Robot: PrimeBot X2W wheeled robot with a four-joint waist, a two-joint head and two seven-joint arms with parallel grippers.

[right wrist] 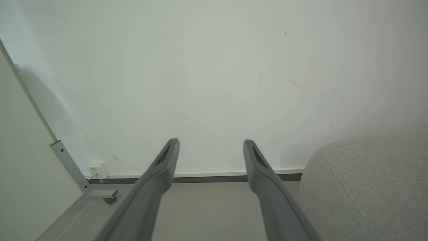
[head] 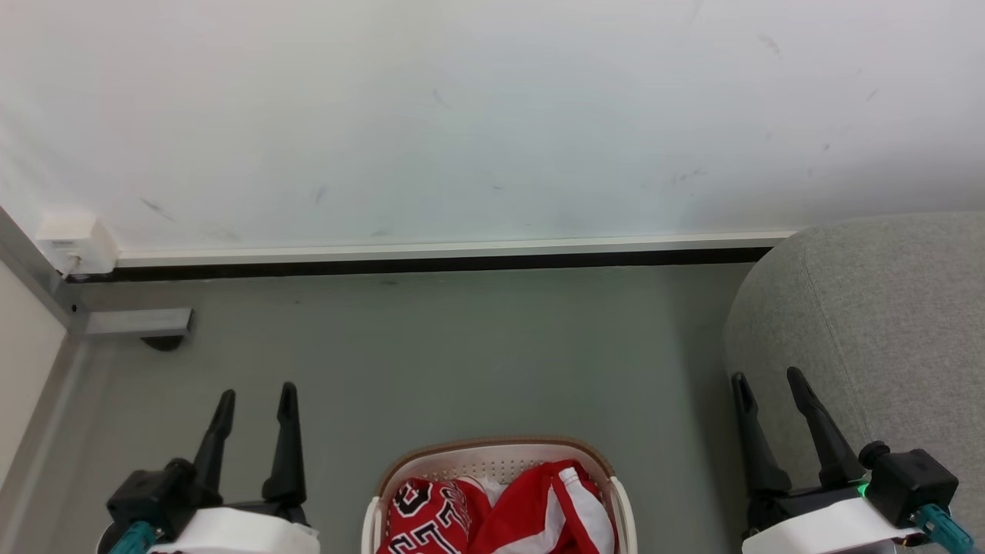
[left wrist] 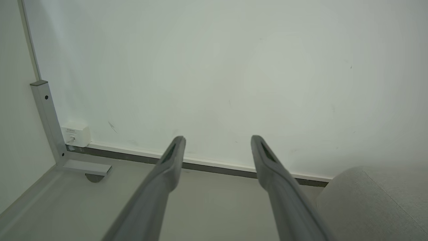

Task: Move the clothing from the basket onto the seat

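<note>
— Where's the clothing [head: 492,515]?
— Bunched in the basket [head: 492,450]; the seat [head: 885,323] stands right of it.
— Your arms?
— Low, my left gripper [head: 258,391] left of the basket, my right gripper [head: 767,376] right of it; fingers forward, jaws apart, empty.

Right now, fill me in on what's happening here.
A two-armed robot is set to move the red clothing out of the basket onto the grey seat at its right. Nothing is picked up yet: both garments lie bunched in the basket on the floor. The left gripper and right gripper hover either side of it, jaws open and empty.
</note>
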